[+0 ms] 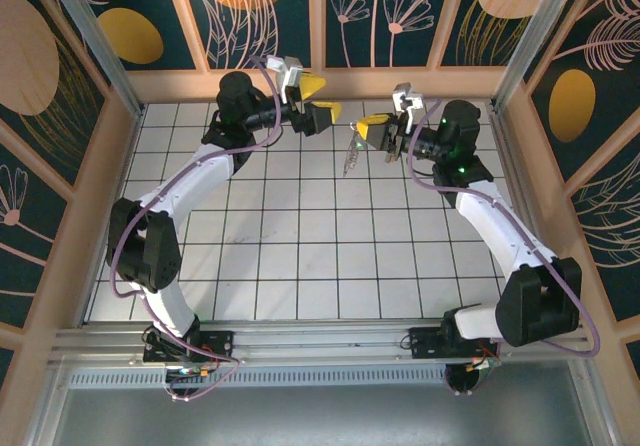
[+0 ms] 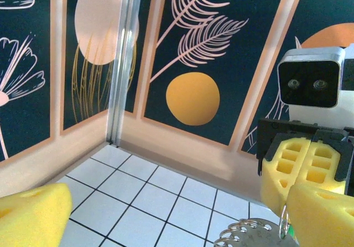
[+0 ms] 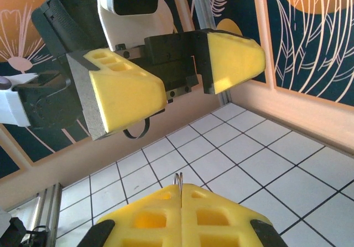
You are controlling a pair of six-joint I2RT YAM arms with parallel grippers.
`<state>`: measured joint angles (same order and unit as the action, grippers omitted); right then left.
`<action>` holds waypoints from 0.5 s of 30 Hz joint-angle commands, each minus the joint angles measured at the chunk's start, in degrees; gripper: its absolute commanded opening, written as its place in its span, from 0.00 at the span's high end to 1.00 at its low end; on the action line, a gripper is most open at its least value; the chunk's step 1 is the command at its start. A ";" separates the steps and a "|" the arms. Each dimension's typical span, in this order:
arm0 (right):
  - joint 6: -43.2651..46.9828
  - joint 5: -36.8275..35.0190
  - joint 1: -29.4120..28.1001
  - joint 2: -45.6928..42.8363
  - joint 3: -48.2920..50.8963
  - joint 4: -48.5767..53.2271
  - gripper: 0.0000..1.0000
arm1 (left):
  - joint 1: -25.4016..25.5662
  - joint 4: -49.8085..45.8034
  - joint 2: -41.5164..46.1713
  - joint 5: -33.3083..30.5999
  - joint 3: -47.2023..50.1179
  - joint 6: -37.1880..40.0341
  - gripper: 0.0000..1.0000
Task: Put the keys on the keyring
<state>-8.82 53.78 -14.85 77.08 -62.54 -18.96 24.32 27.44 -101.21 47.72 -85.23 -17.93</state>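
We see the right gripper (image 1: 365,128) pinched together on the thin wire keyring with grey metal pieces (image 1: 350,154), the left gripper (image 1: 318,101) spread apart and empty, so we judge the threading not yet done.

a white tiled tabletop with thin dark grout lines (image 1: 300,256) spreads between the walls. a pale wooden skirting board (image 1: 180,84) runs along its far edge. above it stand dark teal wall panels (image 1: 385,11) with pale pink line drawings of leaves and flowers, divided by light wooden strips. orange oval discs (image 1: 130,34) sit among the drawings, and one round disc is near a corner in the left wrist view. silver aluminium corner posts (image 1: 90,36) rise at the far corners. at the near edge lies a silver aluminium rail (image 1: 330,341), with a grey slotted grille strip (image 1: 330,378) just beside it.
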 commanded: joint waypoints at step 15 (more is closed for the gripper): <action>18.84 11.49 2.07 7.98 -14.03 23.45 1.00 | -0.71 -17.97 1.27 9.72 -3.86 18.26 0.39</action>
<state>3.60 60.29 -13.56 84.09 -73.36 -2.76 24.01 15.77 -100.55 53.01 -86.78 -4.97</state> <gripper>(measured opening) 0.044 0.630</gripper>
